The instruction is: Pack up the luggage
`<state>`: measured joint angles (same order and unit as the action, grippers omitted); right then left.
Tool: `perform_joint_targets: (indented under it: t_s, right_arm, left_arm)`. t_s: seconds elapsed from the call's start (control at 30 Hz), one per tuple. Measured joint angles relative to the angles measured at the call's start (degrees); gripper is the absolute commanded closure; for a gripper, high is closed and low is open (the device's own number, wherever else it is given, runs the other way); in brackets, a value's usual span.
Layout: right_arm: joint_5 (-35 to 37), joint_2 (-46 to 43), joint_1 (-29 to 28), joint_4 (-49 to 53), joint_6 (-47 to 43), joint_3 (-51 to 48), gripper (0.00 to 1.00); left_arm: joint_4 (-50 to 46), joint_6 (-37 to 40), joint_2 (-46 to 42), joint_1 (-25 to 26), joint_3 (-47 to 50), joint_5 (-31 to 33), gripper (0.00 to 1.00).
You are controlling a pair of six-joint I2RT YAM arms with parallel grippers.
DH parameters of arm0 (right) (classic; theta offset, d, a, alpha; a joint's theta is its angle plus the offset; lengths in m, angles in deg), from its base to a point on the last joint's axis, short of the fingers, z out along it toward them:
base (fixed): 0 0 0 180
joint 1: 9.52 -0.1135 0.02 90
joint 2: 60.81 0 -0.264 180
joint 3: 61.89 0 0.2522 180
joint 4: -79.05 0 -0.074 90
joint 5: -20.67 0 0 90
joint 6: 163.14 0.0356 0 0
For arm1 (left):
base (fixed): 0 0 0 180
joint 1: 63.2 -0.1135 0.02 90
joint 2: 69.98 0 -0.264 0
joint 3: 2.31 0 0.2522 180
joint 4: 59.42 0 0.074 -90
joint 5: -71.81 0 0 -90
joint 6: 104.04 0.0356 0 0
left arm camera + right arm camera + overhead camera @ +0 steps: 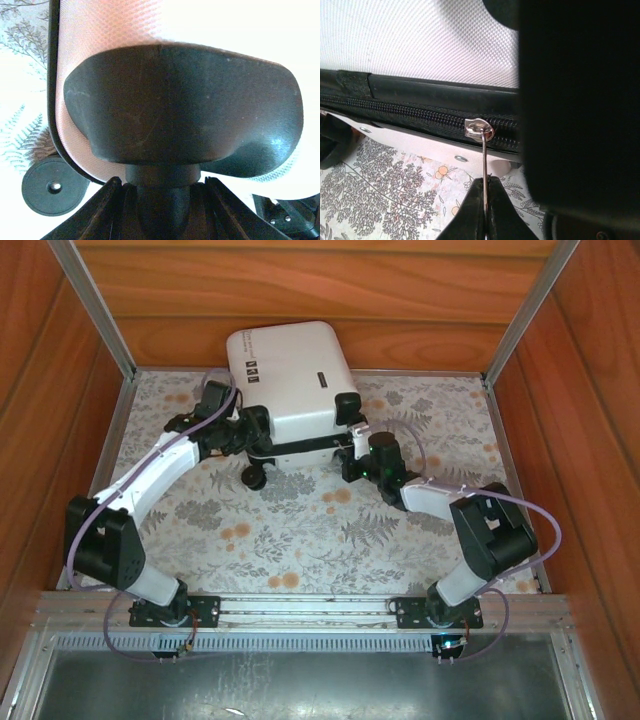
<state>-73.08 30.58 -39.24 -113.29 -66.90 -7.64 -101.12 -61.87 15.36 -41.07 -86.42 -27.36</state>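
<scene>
The luggage [290, 370] lies flat at the back middle of the table, white shell up, with its black zipper trim along the near edge. My left gripper [252, 432] is at its near left corner. In the left wrist view its fingers [112, 197] close on the round stem [162, 172] under a black wheel housing [185, 100]. A black wheel [50, 187] sits at the lower left. My right gripper [350, 447] is at the near right corner. In the right wrist view it [485, 187] is shut on the thin metal zipper pull [484, 157], which hangs from the slider [479, 129].
The table has a floral cloth [300, 530], wooden walls on three sides and metal rails at the corners [95, 310]. A black wheel [255, 478] sticks out toward me below the case. Another black wheel housing [580, 100] looms close on the right of the right wrist view.
</scene>
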Motion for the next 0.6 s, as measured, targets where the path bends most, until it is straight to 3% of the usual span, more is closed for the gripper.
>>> perform_joint_targets:
  t_s: [0.27,0.6]
  right_arm:
    - [0.72,-0.52,-1.11,-5.51,-2.80,-1.46,1.00]
    - [-1.49,-0.50,-1.44,-7.72,-4.66,-2.67,1.00]
  left_arm:
    - [-0.33,-0.66,-3.48,-2.14,0.33,0.20,1.00]
    - [3.80,-0.09,-5.86,-5.68,5.55,-4.68,1.00]
